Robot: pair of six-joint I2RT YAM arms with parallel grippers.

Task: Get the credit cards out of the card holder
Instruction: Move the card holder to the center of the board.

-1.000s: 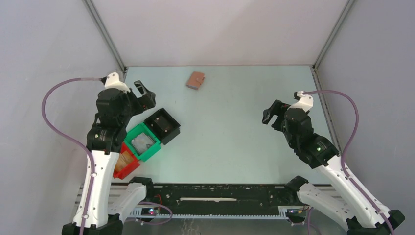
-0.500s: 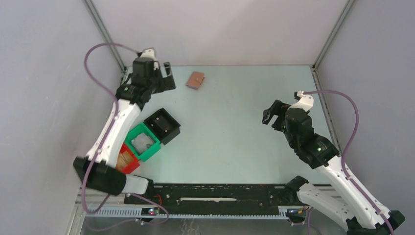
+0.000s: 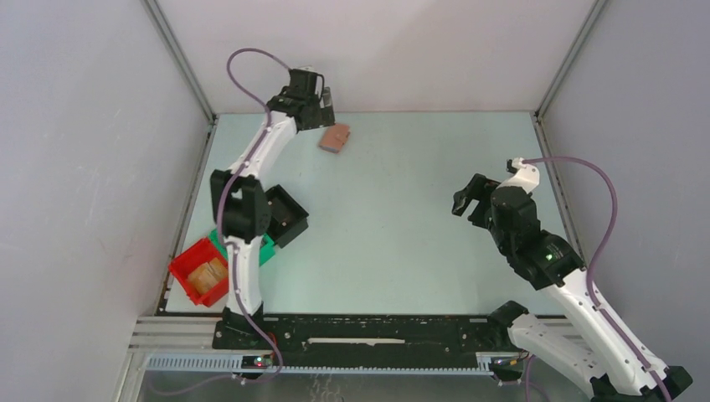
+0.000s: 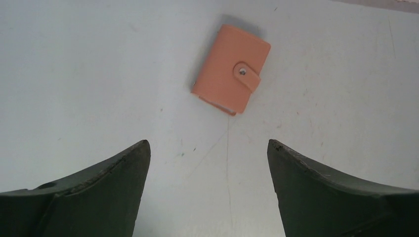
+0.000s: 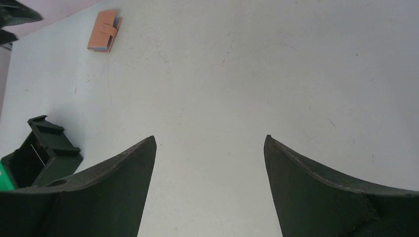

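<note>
Top view: the closed card holder [image 3: 336, 137] lies flat toward 11 o'clock on the worktop [image 3: 402, 243], close to the far edge, with the left tool [image 3: 323, 109] hovering just beside it at its 10 o'clock, fingers spread wide and gripping nothing. The right tool [image 3: 462, 201] waits near 3 o'clock on the worktop, likewise spread and empty, well apart from the holder. In the left wrist view the holder sits ahead of the fingertips, between their lines, with its closing tab [image 4: 247, 75] snapped down over the edge at about 4 o'clock. The credit cards are hidden inside, and none lies out on the worktop. A black bin [image 3: 289, 219] and a red bin [image 3: 199, 272] stand toward 8 o'clock. The step in hand is judged to be the approach for a first grasp. It is likely done best by lowering the left tool squarely over the holder's short span, keeping clear of the tab, and pinching firmly enough that the thin body does not slide on the smooth surface. That would leave the snap exposed for the right tool to open
</note>
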